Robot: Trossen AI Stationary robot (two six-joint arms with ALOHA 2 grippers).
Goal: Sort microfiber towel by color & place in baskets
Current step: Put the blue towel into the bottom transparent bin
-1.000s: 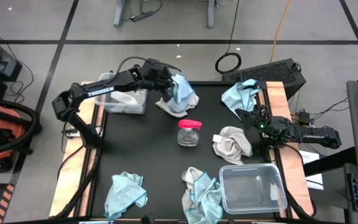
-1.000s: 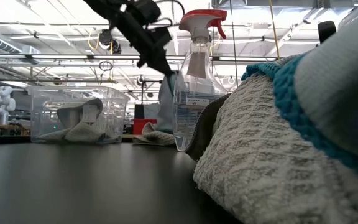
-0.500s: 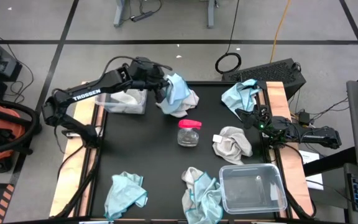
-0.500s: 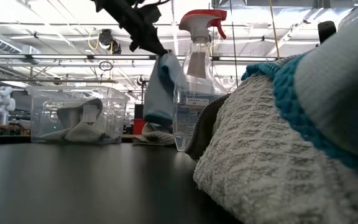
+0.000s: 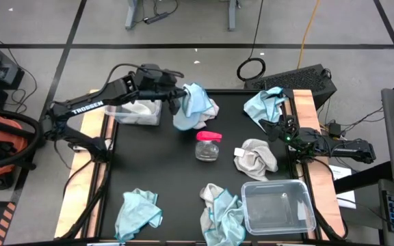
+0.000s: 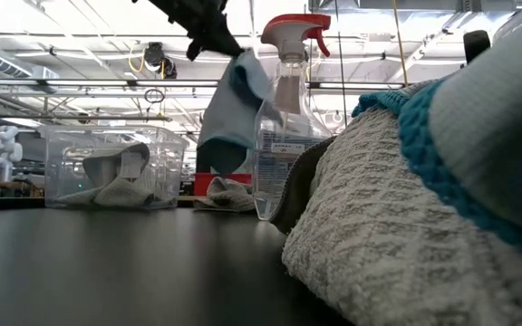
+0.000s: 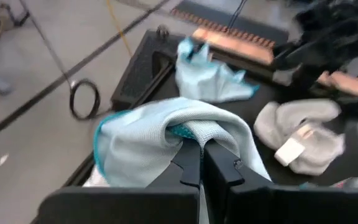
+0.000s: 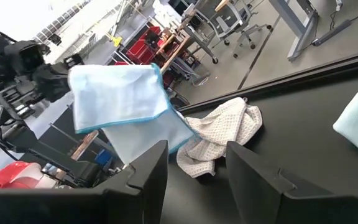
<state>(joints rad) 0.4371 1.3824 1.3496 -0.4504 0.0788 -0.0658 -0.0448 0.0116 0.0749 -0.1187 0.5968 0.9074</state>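
Our left hand grips a light blue towel above the desk far edge, beside one basket; our right hand waits half-open at the right edge.

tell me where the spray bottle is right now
In the high view, the spray bottle stands mid-table, beside the grey towel and below the blue towel in the left gripper.
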